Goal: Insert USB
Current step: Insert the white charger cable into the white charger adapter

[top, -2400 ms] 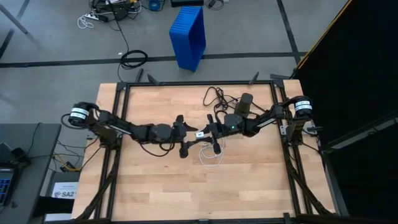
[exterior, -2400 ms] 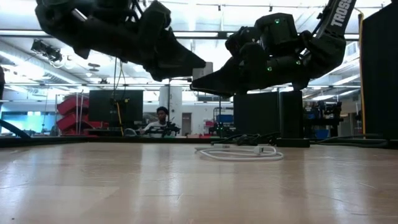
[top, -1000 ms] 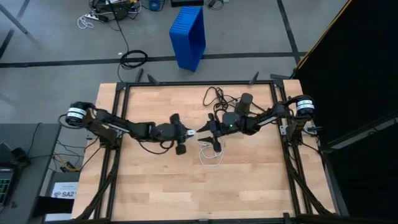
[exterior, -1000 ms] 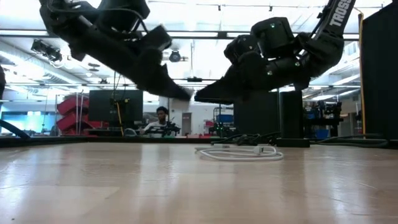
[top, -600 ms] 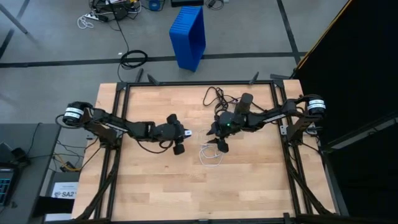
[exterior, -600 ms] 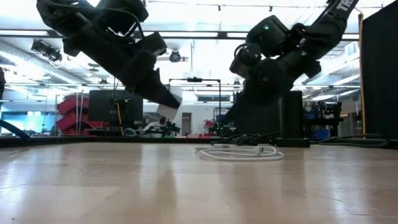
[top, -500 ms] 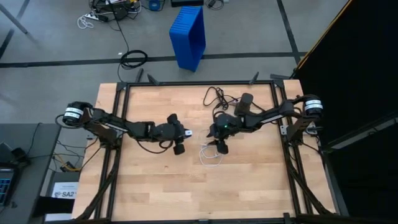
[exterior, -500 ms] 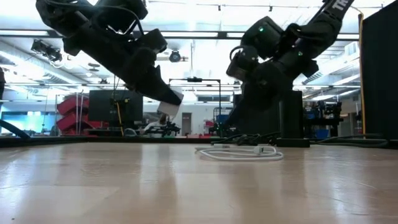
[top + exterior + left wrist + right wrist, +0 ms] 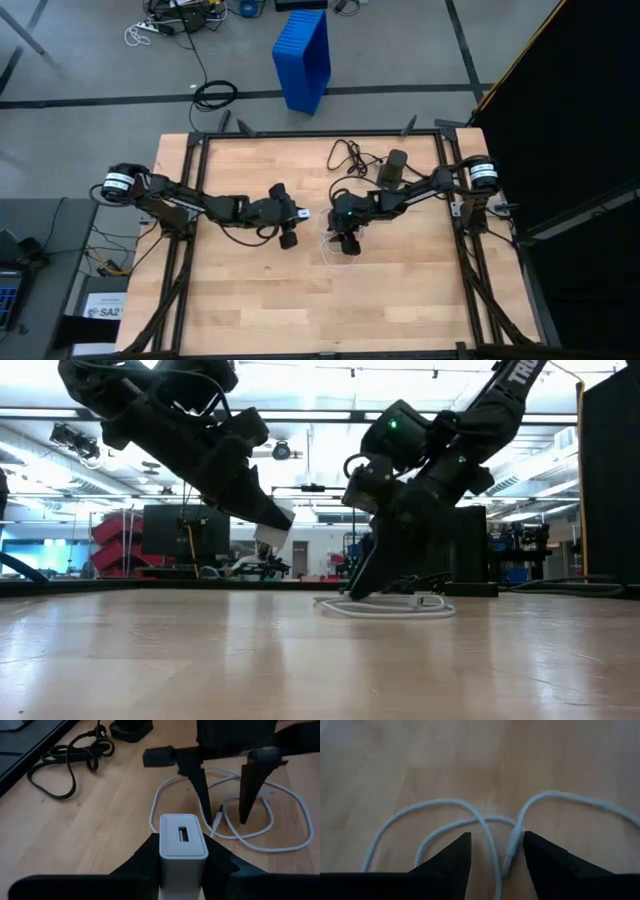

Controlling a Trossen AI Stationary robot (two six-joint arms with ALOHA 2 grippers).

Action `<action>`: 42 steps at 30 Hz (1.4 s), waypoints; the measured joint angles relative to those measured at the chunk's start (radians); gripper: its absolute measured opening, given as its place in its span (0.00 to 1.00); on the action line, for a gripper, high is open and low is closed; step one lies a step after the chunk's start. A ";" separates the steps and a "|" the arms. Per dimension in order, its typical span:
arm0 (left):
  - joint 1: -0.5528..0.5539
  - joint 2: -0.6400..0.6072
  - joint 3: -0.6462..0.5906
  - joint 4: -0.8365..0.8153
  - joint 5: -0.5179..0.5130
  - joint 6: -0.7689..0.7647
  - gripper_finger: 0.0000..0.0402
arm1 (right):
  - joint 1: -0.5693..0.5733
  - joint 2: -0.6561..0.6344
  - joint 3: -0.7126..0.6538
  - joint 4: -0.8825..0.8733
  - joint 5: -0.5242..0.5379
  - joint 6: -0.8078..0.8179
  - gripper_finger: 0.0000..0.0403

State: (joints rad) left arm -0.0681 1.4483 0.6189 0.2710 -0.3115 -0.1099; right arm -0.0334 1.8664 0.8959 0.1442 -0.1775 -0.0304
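Over the white USB (image 9: 490, 827) loop, the right end effector (image 9: 495, 851) hangs part-open — fingertips straddling cable, gripping nothing.

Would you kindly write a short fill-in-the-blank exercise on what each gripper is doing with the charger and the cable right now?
1. The left gripper is shut on a white ____ whose port faces forward.
2. The right gripper points down with its fingers open on either side of the white cable's ____.
3. The white cable lies looped on the ____ table.
4. The black adapter box lies behind the ____ arm.

Missing words: charger block; plug end; wooden; right
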 joint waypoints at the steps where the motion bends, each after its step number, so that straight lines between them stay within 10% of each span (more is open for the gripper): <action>1: 0.000 0.000 0.000 -0.003 0.000 0.000 0.19 | 0.000 -0.001 0.001 -0.008 0.014 0.000 0.36; 11: 0.000 0.000 0.000 0.008 0.013 -0.006 0.19 | -0.011 -0.001 0.001 -0.020 0.019 0.005 0.21; 42: 0.000 -0.001 0.000 0.008 0.027 -0.010 0.19 | -0.084 -0.001 0.006 0.002 -0.049 0.081 0.20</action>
State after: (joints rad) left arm -0.0681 1.4475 0.6189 0.2794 -0.2840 -0.1203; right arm -0.1176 1.8656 0.9016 0.1465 -0.2265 0.0505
